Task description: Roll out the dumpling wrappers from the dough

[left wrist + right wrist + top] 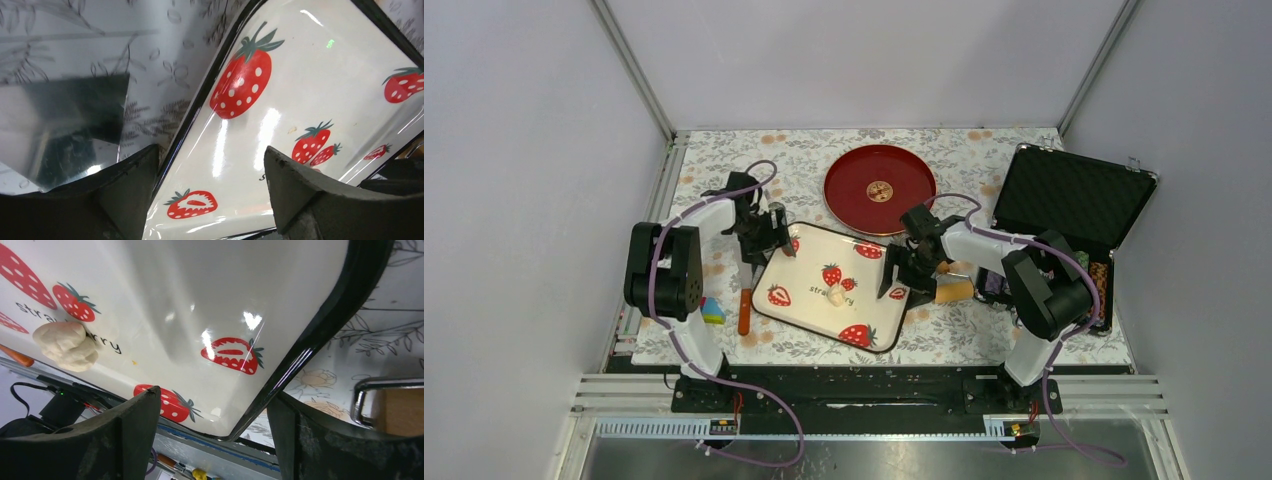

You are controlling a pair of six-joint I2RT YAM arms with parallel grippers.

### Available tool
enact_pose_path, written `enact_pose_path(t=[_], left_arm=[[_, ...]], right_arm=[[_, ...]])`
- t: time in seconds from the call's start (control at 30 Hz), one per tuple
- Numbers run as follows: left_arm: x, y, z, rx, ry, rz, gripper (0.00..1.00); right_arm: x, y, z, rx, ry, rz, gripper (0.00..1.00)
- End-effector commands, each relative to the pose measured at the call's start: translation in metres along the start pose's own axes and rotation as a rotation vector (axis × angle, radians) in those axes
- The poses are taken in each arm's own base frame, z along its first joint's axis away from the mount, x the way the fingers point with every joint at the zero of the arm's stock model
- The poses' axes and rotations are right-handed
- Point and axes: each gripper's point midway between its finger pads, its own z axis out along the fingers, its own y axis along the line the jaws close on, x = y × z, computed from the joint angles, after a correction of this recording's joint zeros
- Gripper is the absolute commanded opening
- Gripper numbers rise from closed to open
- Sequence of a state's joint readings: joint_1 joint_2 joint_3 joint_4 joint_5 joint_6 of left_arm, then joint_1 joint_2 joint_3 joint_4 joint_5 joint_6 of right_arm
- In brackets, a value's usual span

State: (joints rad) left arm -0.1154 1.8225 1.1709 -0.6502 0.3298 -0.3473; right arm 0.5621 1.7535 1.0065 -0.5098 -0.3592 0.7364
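The dough (836, 296) is one soft off-white lump near the middle of the white strawberry tray (804, 262); it also shows in the right wrist view (67, 346). No rolled wrapper is in view. My left gripper (778, 243) is open and empty at the tray's far left edge; in its wrist view (210, 150) the black rim runs between the fingers. My right gripper (894, 285) is open and empty at the tray's right edge, and its wrist view (214, 395) shows the rim passing between the fingers. The tan wooden roller (954, 292) lies just right of the tray.
A red plate (854, 175) with a gold emblem sits behind the tray. An open black case (1069, 195) stands at the right. An orange-handled scraper (744, 310) lies left of the tray, its metal blade (65, 125) by my left gripper. A shiny metal piece (370, 390) lies by the roller.
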Motion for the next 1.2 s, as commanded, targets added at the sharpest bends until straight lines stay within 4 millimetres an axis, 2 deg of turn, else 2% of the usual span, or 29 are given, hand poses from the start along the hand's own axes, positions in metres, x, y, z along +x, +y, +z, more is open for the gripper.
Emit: enact_pose_path(t=[0.0, 0.27, 0.5, 0.9, 1.03, 1.17], left_arm=[[0.035, -0.023, -0.014, 0.109, 0.054, -0.025, 0.75], [0.072, -0.037, -0.026, 0.108, 0.036, -0.040, 0.75], [0.086, -0.028, -0.026, 0.050, 0.014, -0.053, 0.75], [0.087, -0.004, -0.034, -0.094, 0.013, -0.043, 0.82], [0.086, 0.007, -0.039, -0.163, -0.007, -0.042, 0.87], [0.077, 0.020, -0.054, -0.253, -0.067, -0.025, 0.92]], right_arm=[[-0.009, 0.013, -0.009, -0.024, -0.016, -0.049, 0.83], [-0.014, 0.014, -0.017, 0.016, -0.013, -0.103, 0.83], [-0.022, 0.021, -0.019, 0.017, -0.022, -0.119, 0.83], [-0.027, 0.010, -0.021, 0.063, -0.070, -0.124, 0.84], [-0.032, 0.000, -0.029, 0.137, -0.095, -0.153, 0.85], [-0.035, -0.012, -0.040, 0.211, -0.128, -0.186, 0.88]])
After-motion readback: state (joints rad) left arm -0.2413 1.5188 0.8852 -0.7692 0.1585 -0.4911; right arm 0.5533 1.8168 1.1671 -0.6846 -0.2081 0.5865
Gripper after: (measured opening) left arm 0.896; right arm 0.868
